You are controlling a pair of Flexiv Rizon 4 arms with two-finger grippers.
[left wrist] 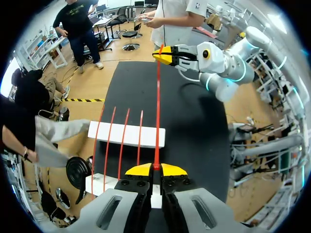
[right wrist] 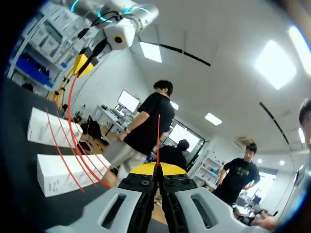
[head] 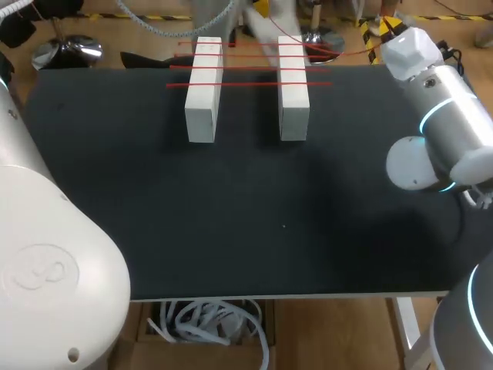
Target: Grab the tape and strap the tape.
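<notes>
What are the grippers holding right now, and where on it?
One red tape strip, stretched between them: the left gripper pinches one end, and the right gripper pinches the other.

Red tape (head: 246, 68), white blocks (head: 204, 96), black table (head: 231, 223).

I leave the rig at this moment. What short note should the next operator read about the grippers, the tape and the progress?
Left gripper: shut on one end of a red tape strip.
Right gripper: shut on its other end; the strip runs between them.
Done: four red strips lie across the two white blocks on the black table.
Left: probably lay the held strip across both blocks beside the others, then release.
</notes>
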